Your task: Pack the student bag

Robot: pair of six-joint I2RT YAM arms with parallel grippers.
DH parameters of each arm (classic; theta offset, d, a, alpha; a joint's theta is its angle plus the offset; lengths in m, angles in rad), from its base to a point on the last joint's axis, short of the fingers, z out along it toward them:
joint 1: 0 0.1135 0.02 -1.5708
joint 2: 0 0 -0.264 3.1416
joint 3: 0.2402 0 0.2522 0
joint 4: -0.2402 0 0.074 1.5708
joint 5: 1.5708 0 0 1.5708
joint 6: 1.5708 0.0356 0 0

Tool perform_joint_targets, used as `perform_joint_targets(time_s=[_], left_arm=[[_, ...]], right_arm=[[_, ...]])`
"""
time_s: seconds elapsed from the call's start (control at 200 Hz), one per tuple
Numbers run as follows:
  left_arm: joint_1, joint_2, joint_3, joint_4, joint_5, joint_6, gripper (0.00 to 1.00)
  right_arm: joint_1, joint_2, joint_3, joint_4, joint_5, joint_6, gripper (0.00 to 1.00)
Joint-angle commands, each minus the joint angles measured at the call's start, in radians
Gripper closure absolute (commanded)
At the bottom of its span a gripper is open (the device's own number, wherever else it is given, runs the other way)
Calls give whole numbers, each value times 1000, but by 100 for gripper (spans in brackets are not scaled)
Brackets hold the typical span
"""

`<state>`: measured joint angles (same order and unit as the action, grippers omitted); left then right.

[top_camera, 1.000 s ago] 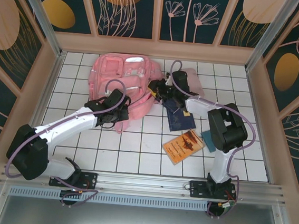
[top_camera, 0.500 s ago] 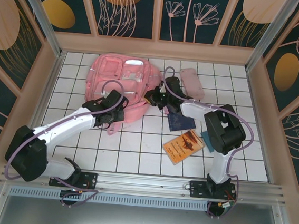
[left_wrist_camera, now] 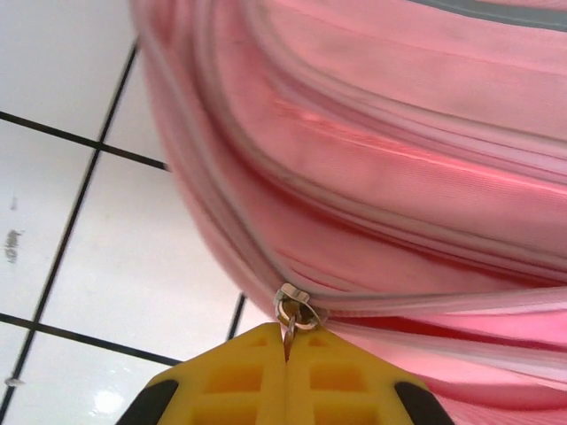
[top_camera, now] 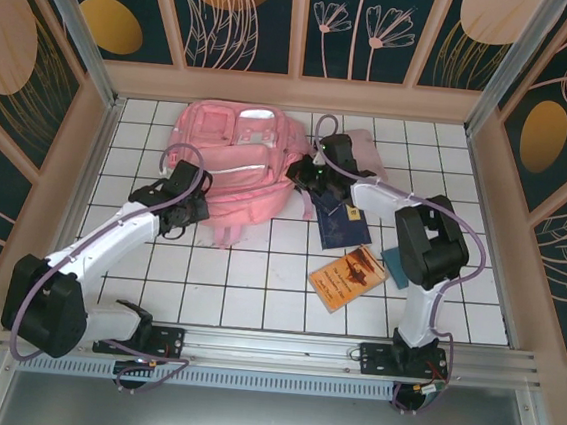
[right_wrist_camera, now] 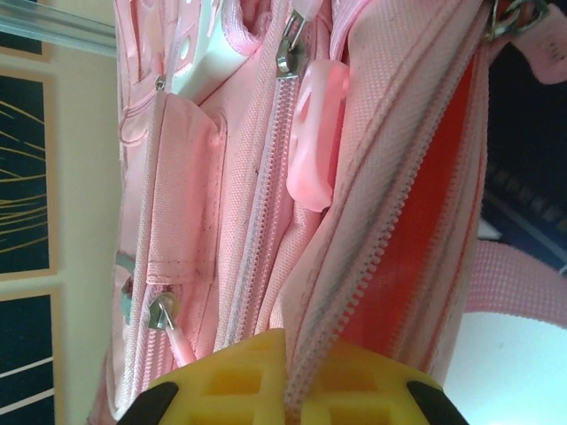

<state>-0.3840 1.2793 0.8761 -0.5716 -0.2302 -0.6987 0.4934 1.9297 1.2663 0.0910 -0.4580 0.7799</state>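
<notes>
One white tiled surface point(top_camera: 257, 280) carries everything, and the student bag point(top_camera: 231, 152) lies front-up at its far side, left of centre, the biggest thing there. The left arm point(top_camera: 110, 241) stretches from its base at the near left corner diagonally up to the bag's near edge. The right arm point(top_camera: 426, 246) rises from its base, folds at a high elbow and reaches leftward to the bag's right side.

The left claw point(top_camera: 194, 207) is pressed together on the metal zipper pull point(left_wrist_camera: 292, 312) of the bag, the pull pinched between the yellow fingers at the curved seam. The right claw point(top_camera: 300, 174) is clamped on the bag's fabric edge beside an open zip, red lining showing in the gap.

A dark blue booklet point(top_camera: 340, 226) lies under the right forearm; an orange book point(top_camera: 348, 276) lies nearer, its cover print too small to read. A pink pouch point(top_camera: 374, 159) sits beyond the right claw.
</notes>
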Motion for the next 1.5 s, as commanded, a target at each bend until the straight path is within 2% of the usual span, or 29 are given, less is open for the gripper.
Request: perform_joint_targets(time_s=[0.0,0.16,0.21,0.325,0.4,0.47,0.576,0.671,0.776,0.996,1.146,1.391,1.496], left_arm=[[84,14,-2,-29,-75,50,100],[139,56,0,30,-39,88,100],[139,62,0,64,-1,109,100],[139,34,-8,117,94,151,100],[140,3,-16,133,136,177,100],[140,-22,-25,142,172,193,100],[139,-34,-37,148,202,200,100],[139,-32,-46,153,214,206,100],[139,-35,-51,157,218,214,100],[140,-51,-77,174,240,223,100],[139,-46,-99,191,261,220,100],[140,-40,-108,208,271,219,100],[139,-34,-110,211,280,222,100]], right_arm=[[-65,43,79,-19,80,-121,95],[-74,62,142,-69,96,-189,92],[-76,54,157,-91,88,-201,84],[-74,-21,154,-165,98,-205,55],[-67,-90,130,-239,174,-172,48],[-61,-157,76,-249,232,-93,47],[3,-192,60,-244,233,10,45],[93,-146,114,-264,229,126,47],[171,-34,262,-402,286,203,49],[229,104,407,-523,340,220,50],[238,128,416,-545,348,229,49],[243,206,469,-573,309,215,49],[243,248,492,-571,273,205,54]])
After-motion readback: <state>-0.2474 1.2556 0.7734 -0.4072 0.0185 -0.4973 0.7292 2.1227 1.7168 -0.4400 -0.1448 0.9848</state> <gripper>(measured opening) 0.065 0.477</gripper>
